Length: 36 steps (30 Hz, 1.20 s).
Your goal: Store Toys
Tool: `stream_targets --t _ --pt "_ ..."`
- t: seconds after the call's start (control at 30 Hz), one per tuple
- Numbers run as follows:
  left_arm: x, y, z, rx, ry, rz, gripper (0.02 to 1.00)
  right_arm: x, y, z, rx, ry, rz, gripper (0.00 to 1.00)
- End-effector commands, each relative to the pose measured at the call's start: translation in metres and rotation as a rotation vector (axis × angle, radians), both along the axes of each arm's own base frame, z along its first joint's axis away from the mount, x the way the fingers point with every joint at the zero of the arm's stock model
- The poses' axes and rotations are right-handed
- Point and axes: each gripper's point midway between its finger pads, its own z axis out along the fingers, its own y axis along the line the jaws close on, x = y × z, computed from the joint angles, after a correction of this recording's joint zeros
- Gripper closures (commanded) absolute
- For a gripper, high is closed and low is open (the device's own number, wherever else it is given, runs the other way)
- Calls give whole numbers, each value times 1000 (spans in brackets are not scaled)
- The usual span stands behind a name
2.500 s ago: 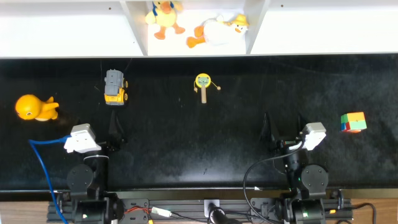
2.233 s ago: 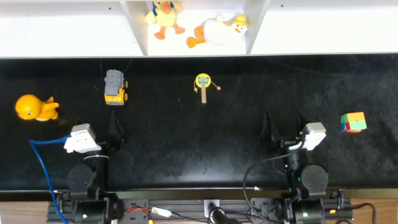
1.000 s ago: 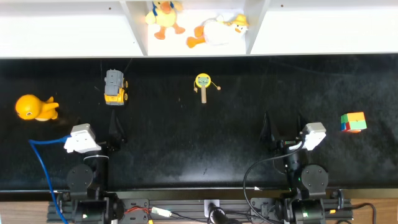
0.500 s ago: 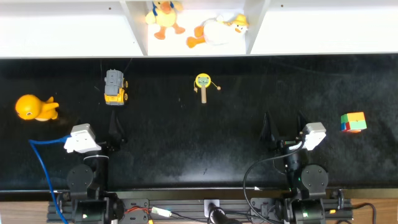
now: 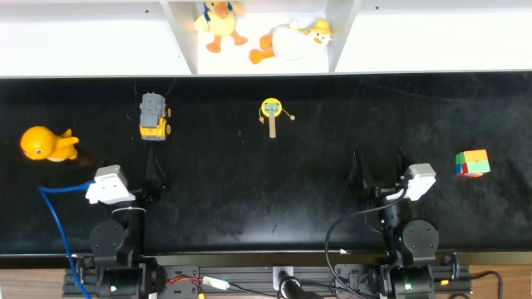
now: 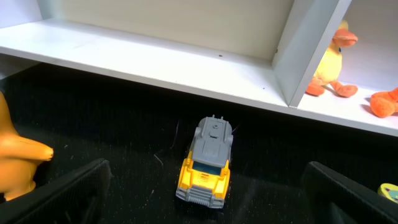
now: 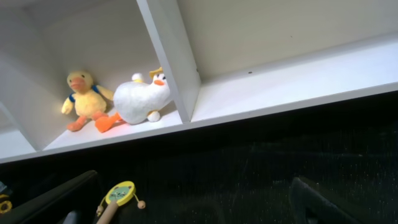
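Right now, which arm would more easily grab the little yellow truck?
Left. The truck sits straight ahead of the open left gripper, centred in its wrist view. The right gripper stands far off across the table.

A yellow plush duck and a white plush goose sat in the white shelf's middle bay. In front of the shelf lay a yellow-grey toy truck, a yellow rattle drum, an orange rubber duck and a multicoloured cube.

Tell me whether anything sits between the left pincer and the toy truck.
Nothing visible does. The left pincer is open, and only bare black mat lies between it and the toy truck, which stands directly ahead of it.
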Motion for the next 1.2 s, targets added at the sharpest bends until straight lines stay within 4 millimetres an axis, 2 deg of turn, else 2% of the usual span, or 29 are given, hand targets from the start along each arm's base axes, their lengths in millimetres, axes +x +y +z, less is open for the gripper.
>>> stream_targets --t 0.03,0.23,0.33,0.47,0.63,0.77,0.9,1.03,1.1,1.2 --pt "-1 8 6 16 -28 46 20 0 0 -3 8 0 -3 5" --pt "-1 6 5 15 -21 33 20 0 0 -3 8 0 -3 5" --pt "-1 3 13 15 -49 15 20 0 0 -3 8 0 -3 5" --pt "-9 6 48 3 -74 40 20 0 0 -3 8 0 -3 7" --pt "-30 38 100 100 20 228 20 0 0 -3 8 0 -3 5" --pt "-33 57 149 151 111 338 25 0 0 -3 8 0 -3 7" --pt "-20 69 195 231 216 389 23 0 0 -3 8 0 -3 5" --pt "-5 98 229 255 311 485 25 0 0 -3 8 0 -3 5" --pt "6 111 236 273 362 479 25 0 0 -3 8 0 -3 7" --pt "28 132 234 260 437 381 25 0 0 -3 8 0 -3 7"
